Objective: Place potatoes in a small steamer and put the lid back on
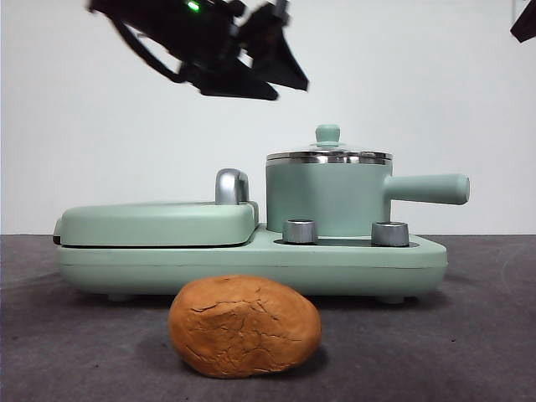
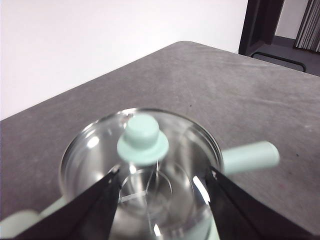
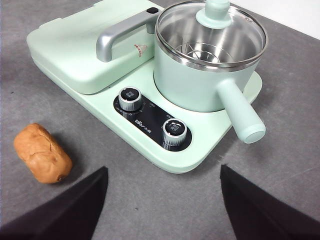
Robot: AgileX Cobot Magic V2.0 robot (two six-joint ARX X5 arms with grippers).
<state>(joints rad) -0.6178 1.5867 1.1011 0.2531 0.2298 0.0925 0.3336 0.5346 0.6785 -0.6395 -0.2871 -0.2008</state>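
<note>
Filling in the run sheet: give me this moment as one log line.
left claw: open, above lid | lid: on steamer | potato: on table, front of cooker | right claw: open, waiting

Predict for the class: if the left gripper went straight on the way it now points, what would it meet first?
Most likely the lid's mint-green knob: the left gripper hangs open above the lid, jaws on either side of it. Depth is unclear.

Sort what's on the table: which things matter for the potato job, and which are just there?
Job: potato on the table; steamer pot; glass lid on it; left gripper, open above the lid.
Bystanders: griddle cover; two knobs.
</note>
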